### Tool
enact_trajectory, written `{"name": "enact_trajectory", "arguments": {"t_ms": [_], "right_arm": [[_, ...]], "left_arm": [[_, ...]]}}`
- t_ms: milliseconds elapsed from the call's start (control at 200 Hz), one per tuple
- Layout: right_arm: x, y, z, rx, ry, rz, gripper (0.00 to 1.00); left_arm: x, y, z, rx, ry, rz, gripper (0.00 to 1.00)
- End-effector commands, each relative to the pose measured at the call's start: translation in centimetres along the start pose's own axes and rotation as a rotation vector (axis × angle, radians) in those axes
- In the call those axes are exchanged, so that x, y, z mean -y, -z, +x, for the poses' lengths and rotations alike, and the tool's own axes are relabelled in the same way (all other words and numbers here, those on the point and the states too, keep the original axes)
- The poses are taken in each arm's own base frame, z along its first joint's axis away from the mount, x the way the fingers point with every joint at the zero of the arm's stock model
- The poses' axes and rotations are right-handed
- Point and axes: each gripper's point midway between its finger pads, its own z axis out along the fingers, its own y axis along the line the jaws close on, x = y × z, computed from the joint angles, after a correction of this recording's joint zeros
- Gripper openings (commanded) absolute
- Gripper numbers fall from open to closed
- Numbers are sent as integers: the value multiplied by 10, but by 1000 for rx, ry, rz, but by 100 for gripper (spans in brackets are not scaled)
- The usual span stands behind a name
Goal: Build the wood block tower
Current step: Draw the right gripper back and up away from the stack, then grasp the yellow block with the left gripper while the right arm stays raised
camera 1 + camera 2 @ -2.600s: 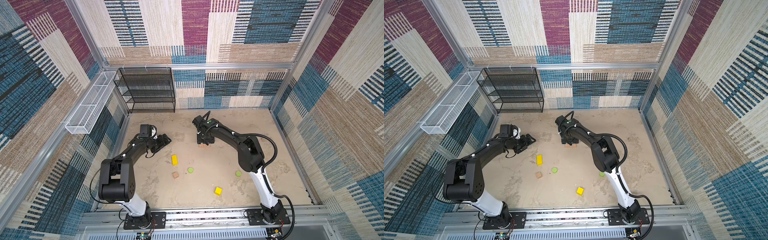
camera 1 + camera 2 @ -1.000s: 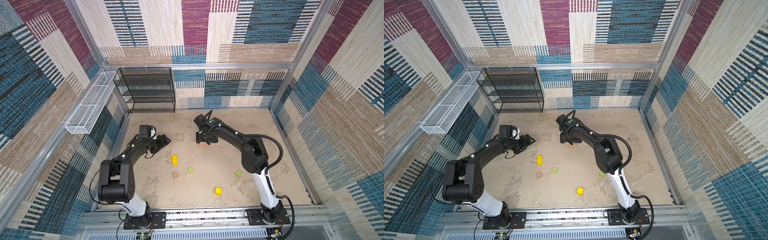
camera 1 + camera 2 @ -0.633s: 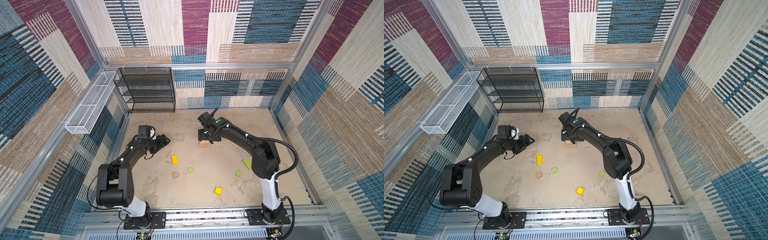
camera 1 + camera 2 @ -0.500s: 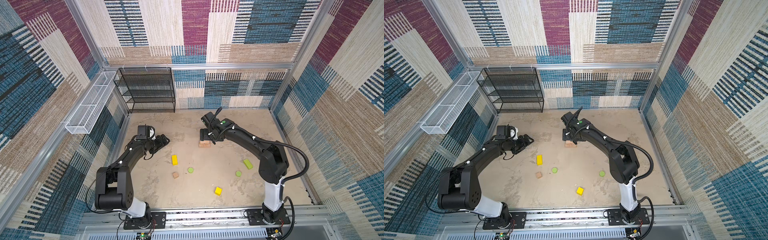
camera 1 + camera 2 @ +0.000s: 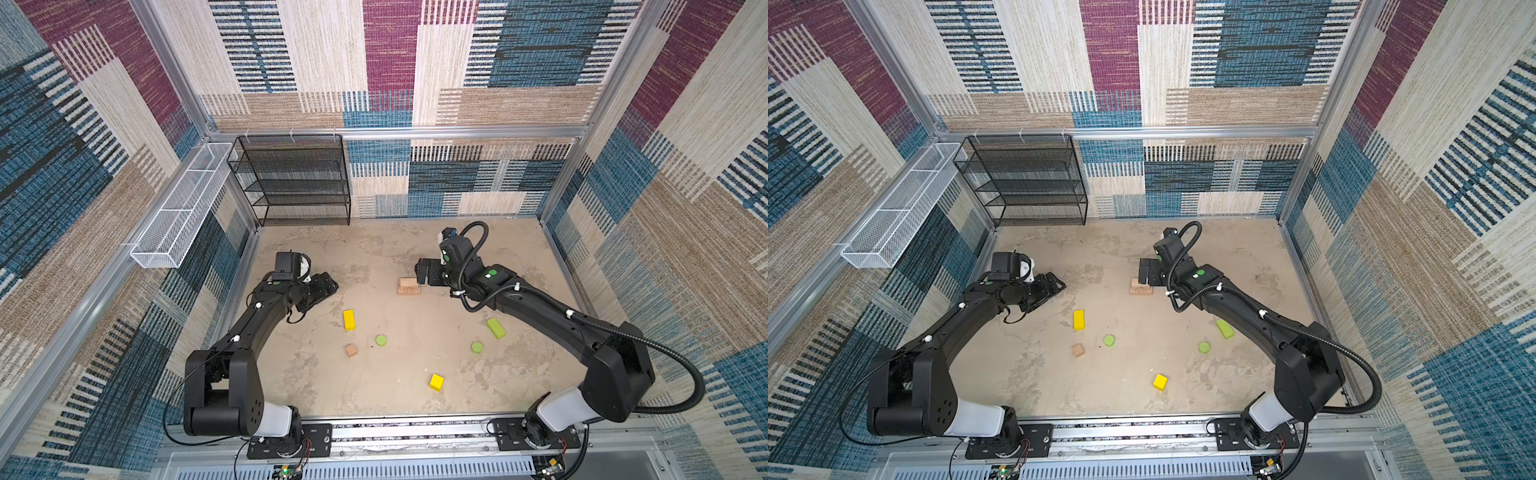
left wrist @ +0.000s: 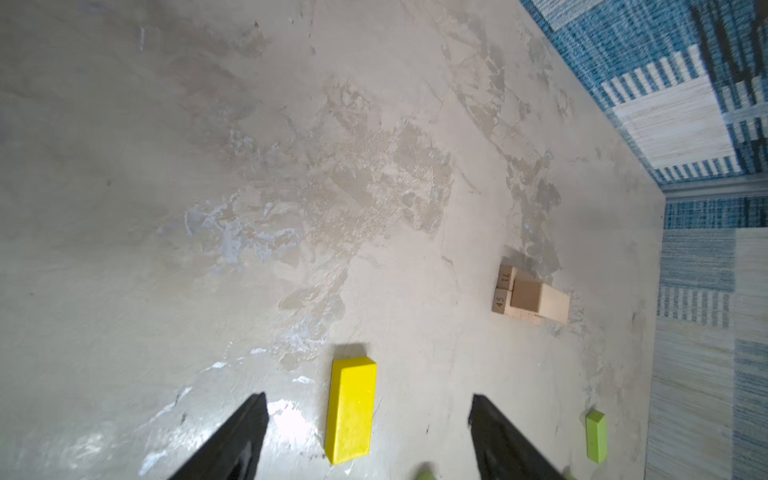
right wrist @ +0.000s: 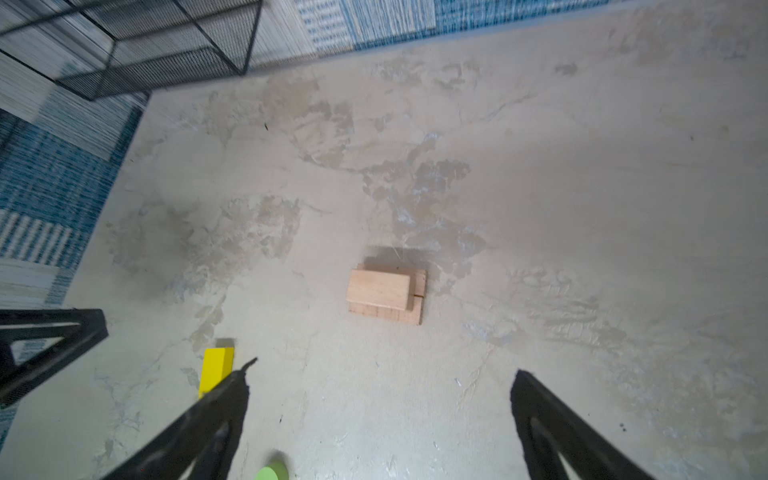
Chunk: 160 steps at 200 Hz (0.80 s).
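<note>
Low stack of smooth tan wooden bars (image 5: 408,286) on the rough floor (image 5: 415,249), 2 o'clock from the long yellow wooden block (image 5: 349,320). Right claw (image 5: 420,276) and left claw (image 5: 331,286) spread wide, holding nothing.

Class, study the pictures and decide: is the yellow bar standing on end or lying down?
Lying down: the yellow bar rests lengthwise on the table, one long face up.

Patchwork woven walls (image 5: 390,62) enclose a mottled beige floor (image 5: 399,386), black mesh shelf (image 5: 299,183) and white wire basket (image 5: 178,212).
</note>
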Motion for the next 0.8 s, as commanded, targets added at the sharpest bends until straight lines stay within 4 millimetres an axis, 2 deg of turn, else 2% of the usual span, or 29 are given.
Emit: {"name": "enact_trajectory", "arguments": {"t_ms": [0,140,245,426,796], "right_arm": [[-10,16,-40,170,-29,-102,99],[0,35,-61,284,-81,-152,99],[8,47,-69,353,-111,-169,99],[15,57,-57,381,-136,-202,99],[39,85,-52,469,-177,-145,99]], "left_arm": [[-9,-5,13,-47,-39,-73,80],[-14,-14,31,-122,-97,-171,80],[-8,-20,40,-153,-134,-200,80],[4,-34,56,-224,-246,-272,81],[-11,-44,82,-300,-281,-384,81]]}}
